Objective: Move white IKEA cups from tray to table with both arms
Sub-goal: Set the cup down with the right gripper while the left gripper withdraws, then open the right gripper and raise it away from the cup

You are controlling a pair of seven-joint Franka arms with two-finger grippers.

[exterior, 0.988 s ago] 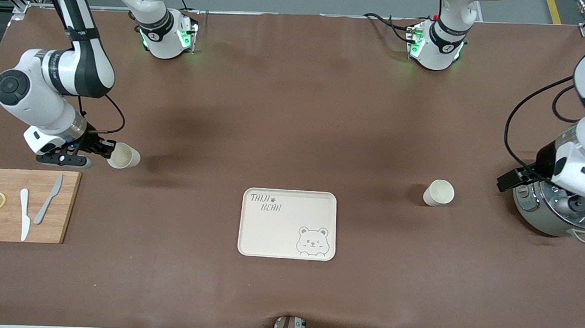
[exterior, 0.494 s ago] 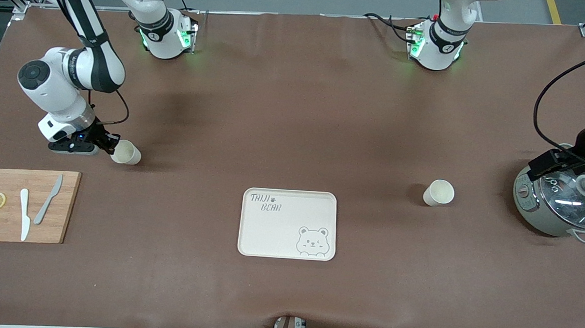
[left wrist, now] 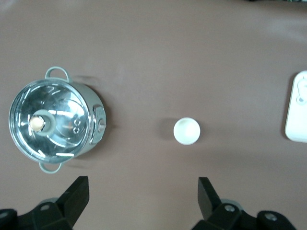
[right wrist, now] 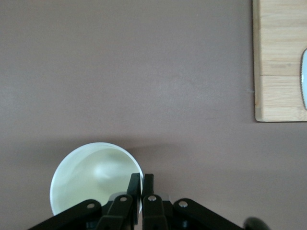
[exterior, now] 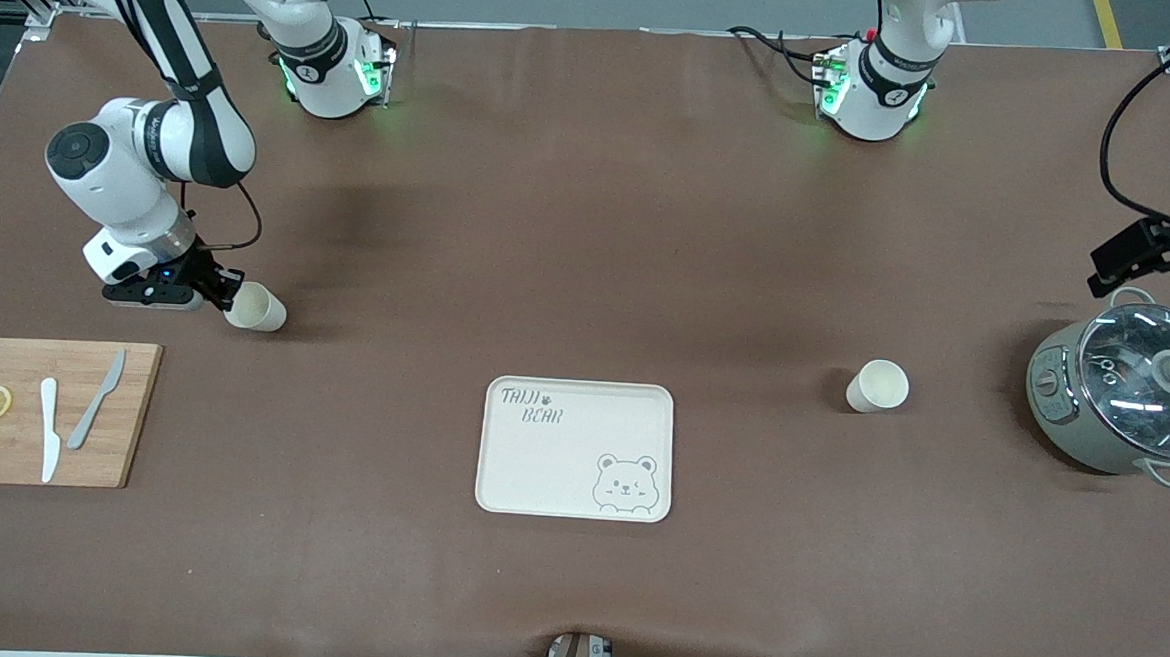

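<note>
One white IKEA cup (exterior: 260, 309) is low over the table at the right arm's end; I cannot tell whether it touches. My right gripper (exterior: 229, 295) is shut on its rim. In the right wrist view my right gripper (right wrist: 142, 179) has one finger inside the cup (right wrist: 91, 175) and one outside. The second white cup (exterior: 879, 386) stands upright on the table toward the left arm's end. My left gripper (exterior: 1140, 252) is open and empty, high above the table. In the left wrist view my left gripper (left wrist: 142, 187) looks down on that cup (left wrist: 186, 131).
The cream bear-print tray (exterior: 576, 448) lies at the table's middle, nearer the front camera. A grey-green pot with glass lid (exterior: 1132, 397) stands beside the second cup. A wooden cutting board (exterior: 40, 410) with lemon slices and two knives lies near the held cup.
My right arm has drawn up and lowered the held cup, which now stands straighter. My left arm has lifted off the pot and moved toward the bases, uncovering the pot.
</note>
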